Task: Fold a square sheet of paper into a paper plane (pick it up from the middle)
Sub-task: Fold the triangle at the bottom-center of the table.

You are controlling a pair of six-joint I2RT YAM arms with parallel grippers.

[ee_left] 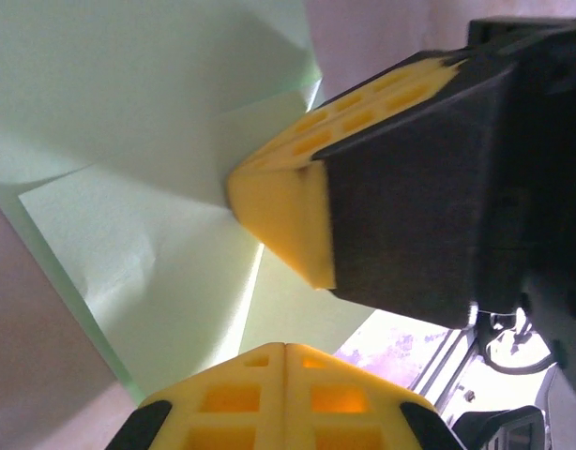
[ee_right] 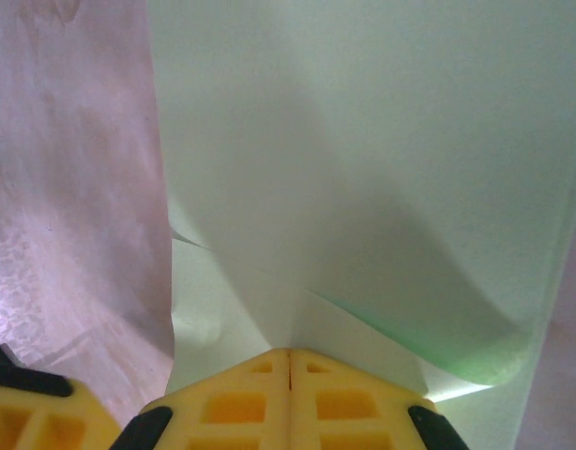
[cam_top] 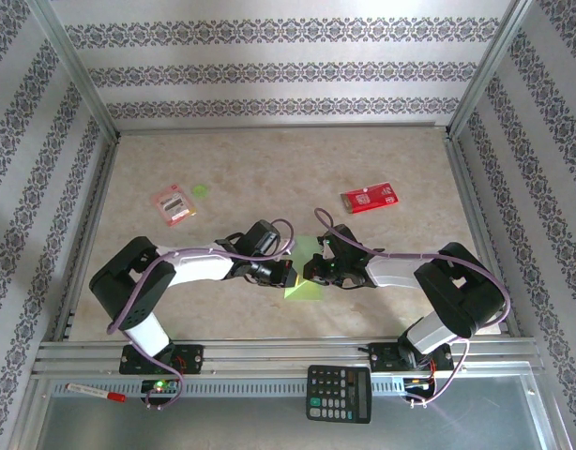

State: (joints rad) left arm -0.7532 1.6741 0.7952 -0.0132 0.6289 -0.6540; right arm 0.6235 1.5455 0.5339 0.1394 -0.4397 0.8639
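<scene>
Paper (cam_top: 305,289) lies at the near middle of your table (cam_top: 269,169), light green and partly folded, with both grippers meeting over it. Your right gripper (cam_top: 316,270) reaches in from the right with its fingers pressed fully together. In its wrist view the creases run straight into its tips and a flap lifts off the sheet on the right, so you have the paper nipped there. Your left gripper (cam_top: 280,273) reaches in from the left, also fully closed, its tips just beside the right gripper's. Its wrist view does not let you tell whether any paper is caught between its fingers (ee_left: 232,398). In that view the right gripper's yellow tips touch the sheet where several folds meet. Farther back, well apart from the paper, you see a red packet (cam_top: 370,198) on the right. On the left are a second packet (cam_top: 174,204) and a small green disc (cam_top: 201,190) just beside it. A calculator (cam_top: 339,393) rests on the front rail (cam_top: 269,356).
</scene>
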